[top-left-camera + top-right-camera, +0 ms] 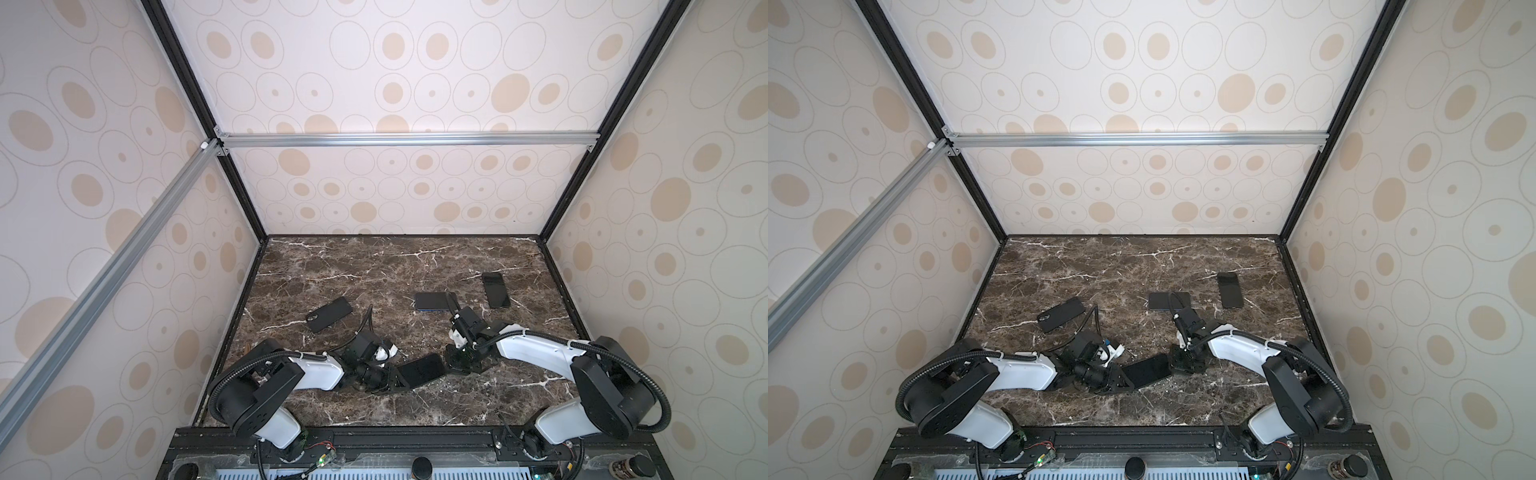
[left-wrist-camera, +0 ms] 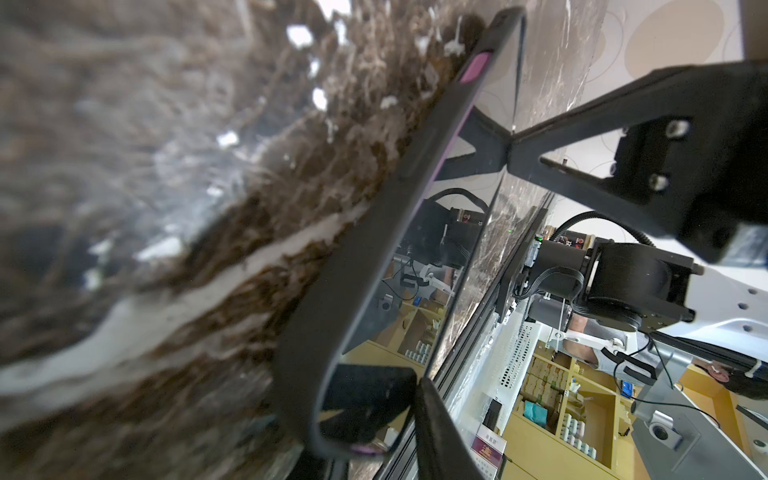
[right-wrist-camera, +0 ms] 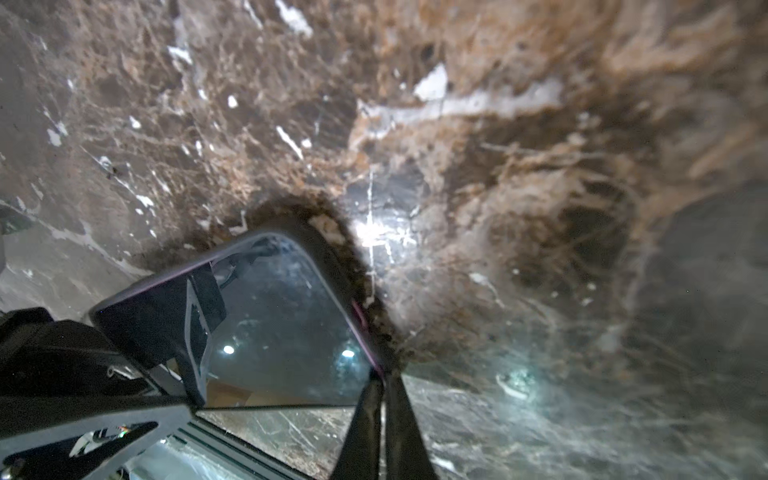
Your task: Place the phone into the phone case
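Phone [image 1: 422,370] and phone case [image 2: 374,257] sit together near the middle of the tabletop's [image 1: 374,266] front edge, and we read them as all but joined. The case's black rim wraps the long side and the corners we can see, and purple buttons show along it. A thin purple line between rim and glass on one side makes us think that edge is not fully snapped down, though we cannot be sure.

The left gripper [image 2: 465,261] has its jaws apart. One fingertip is over the glass and mirrored in it, the other at the case's outer side, with the cased phone's end between them. The right gripper [image 3: 381,377] meets the opposite end. Its jaws stand almost together with the tips at the case's rim, and we cannot tell whether they pinch it.

What is left, by our judgement, is a last press around the rim and then letting go.

Farther back lie three other dark flat pieces, well apart from the work: the left slab [image 1: 330,313], camera side up, toward the left edge; the middle slab [image 1: 432,300]; and the right slab [image 1: 496,290] toward the right edge.
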{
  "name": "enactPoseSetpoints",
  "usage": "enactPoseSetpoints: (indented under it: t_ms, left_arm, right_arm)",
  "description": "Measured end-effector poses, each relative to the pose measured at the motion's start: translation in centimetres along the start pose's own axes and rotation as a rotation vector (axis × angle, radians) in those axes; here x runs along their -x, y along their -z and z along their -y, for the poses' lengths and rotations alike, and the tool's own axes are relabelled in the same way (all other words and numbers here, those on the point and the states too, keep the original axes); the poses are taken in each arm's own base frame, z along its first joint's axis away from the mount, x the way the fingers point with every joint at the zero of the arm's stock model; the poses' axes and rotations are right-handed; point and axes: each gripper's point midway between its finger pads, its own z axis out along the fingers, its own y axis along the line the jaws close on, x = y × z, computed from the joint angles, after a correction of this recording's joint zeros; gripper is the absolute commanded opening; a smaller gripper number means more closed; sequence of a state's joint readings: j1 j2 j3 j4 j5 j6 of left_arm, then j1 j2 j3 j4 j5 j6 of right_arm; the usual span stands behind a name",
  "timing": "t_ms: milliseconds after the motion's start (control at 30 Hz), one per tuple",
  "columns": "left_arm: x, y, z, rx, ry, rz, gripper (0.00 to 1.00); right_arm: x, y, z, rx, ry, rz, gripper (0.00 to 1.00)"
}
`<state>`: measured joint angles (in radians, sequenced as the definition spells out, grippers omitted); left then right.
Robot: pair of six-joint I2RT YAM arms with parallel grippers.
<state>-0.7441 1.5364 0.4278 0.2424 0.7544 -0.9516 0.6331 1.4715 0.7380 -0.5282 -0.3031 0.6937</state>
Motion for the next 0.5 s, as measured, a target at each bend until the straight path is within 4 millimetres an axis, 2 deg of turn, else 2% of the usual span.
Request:
enactPoseSetpoints:
  t_ms: [67, 133, 200, 300, 400, 500]
  left_arm:
    - [1.2, 0.6, -0.3, 0.017, 0.012, 0.027, 0.31]
    - [3.4, 1.4, -0.3, 0.047, 0.014, 0.078, 0.35]
    - [6.1, 2.5, -0.7, 0.107, 0.006, 0.146, 0.41]
    - [9.6, 4.7, -1.8, 0.209, -0.001, 0.244, 0.47]
    - [11.6, 7.8, -4.1, 0.308, 0.029, 0.326, 0.48]
    - [12.8, 11.0, -5.4, 0.392, 0.042, 0.397, 0.51]
  right_arm:
    - [-0.7, 1.0, 0.2, -0.056, 0.046, 0.0, 0.33]
    - [-0.4, 2.8, -0.4, -0.077, 0.097, 0.022, 0.45]
    - [1.1, 5.5, -2.3, -0.052, 0.178, 0.088, 0.65]
    - [3.4, 8.7, -5.6, -0.001, 0.328, 0.173, 0.87]
    - [4.6, 9.5, -7.8, 0.008, 0.486, 0.154, 0.93]
    - [5.6, 7.9, -8.7, -0.025, 0.634, 0.078, 0.95]
